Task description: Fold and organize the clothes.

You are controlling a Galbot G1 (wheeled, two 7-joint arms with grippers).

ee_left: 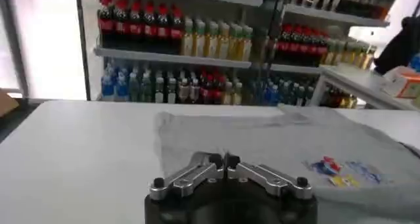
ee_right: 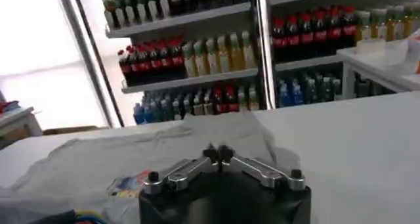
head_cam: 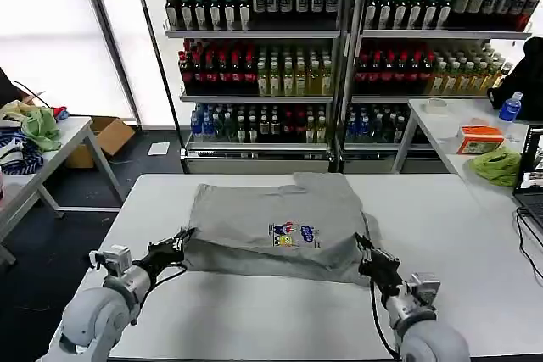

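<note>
A light grey short-sleeved shirt (head_cam: 254, 218) lies spread on the white table (head_cam: 254, 320), its small multicoloured chest print (head_cam: 293, 235) facing up. My left gripper (head_cam: 181, 240) is at the shirt's near left corner, shut on the cloth edge. At the near right corner my right gripper (head_cam: 365, 252) is shut on the edge as well. The shirt's near edge sits slightly raised between them. In the left wrist view the shut gripper (ee_left: 224, 159) meets the shirt (ee_left: 275, 140). The right wrist view has its shut gripper (ee_right: 218, 154) against the shirt (ee_right: 98, 159).
Shelves of bottles (head_cam: 263, 65) stand behind the table. A side table on the left holds a lime-green cloth (head_cam: 38, 125). On the right table are an orange box (head_cam: 480, 138), a green cloth (head_cam: 498, 164) and a laptop (head_cam: 532, 171). A black cable (head_cam: 528, 247) trails there.
</note>
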